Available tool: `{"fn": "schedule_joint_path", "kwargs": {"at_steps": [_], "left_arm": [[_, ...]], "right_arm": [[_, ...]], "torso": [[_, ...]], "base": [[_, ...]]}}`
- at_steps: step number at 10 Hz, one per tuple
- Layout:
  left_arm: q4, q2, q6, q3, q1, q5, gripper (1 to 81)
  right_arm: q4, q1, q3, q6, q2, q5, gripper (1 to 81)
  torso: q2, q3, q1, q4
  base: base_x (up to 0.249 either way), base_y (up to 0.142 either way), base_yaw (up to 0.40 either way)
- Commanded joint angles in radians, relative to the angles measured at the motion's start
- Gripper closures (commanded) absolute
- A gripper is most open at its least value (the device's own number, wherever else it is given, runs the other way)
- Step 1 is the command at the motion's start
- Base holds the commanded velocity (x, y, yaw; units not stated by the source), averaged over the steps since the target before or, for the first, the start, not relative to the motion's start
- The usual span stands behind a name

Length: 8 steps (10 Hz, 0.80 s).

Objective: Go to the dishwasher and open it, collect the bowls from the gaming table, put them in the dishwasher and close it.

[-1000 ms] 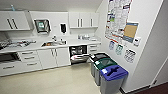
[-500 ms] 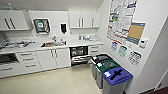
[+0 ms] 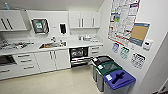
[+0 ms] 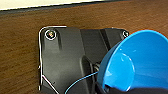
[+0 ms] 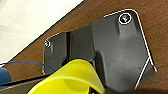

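Ahead, across a pale floor (image 3: 65,81), the built-in under-counter dishwasher (image 3: 78,56) stands open in a run of white cabinets (image 3: 46,61), its door dropped forward and a dark interior with a wire rack showing; what lies on the rack cannot be made out. A steel sink (image 3: 52,45) is set into the white counter (image 3: 75,43) just beside it, with small unclear items scattered along the worktop. Near the right wall stand three waste bins in a row: a black-lidded bin (image 3: 100,61) closest to the dishwasher, a green-lidded bin (image 3: 108,68) in the middle, and a blue-lidded bin (image 3: 118,80) with a cross-shaped slot nearest the camera; their contents are hidden. Posters (image 3: 122,18) hang on that wall above them. In the left wrist view a small round bright blue plastic bowl (image 4: 140,60) sits tilted close against the dark wrist plate, its inside shiny and holding nothing, over a brown wood-grain surface (image 4: 20,50); whether the left fingers are closed on it I cannot tell. In the right wrist view a yellow plastic vessel (image 5: 72,77), seemingly a cup or bowl, shows large at the plate, its hollow bare; the right fingers' spread likewise cannot be told.
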<state>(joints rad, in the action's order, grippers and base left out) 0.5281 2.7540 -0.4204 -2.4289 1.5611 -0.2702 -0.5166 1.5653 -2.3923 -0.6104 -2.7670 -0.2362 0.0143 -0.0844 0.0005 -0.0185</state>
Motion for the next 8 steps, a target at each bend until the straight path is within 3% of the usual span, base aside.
{"fn": "schedule_joint_path", "kwargs": {"at_steps": [1, 8], "left_arm": [[0.004, -0.020, 0.000, 0.005, -0.029, 0.025, 81.1], [0.004, -0.020, -0.001, 0.005, -0.029, 0.025, 81.1]], "right_arm": [[-0.011, -0.032, 0.006, 0.001, 0.018, 0.032, 81.1], [-0.011, -0.033, 0.006, 0.001, 0.016, 0.034, 81.1]], "torso": [[0.000, 0.000, 0.000, 0.000], [0.000, 0.000, 0.000, 0.000]], "base": [[0.152, 0.000, 0.000], [0.140, 0.000, 0.000]]}}
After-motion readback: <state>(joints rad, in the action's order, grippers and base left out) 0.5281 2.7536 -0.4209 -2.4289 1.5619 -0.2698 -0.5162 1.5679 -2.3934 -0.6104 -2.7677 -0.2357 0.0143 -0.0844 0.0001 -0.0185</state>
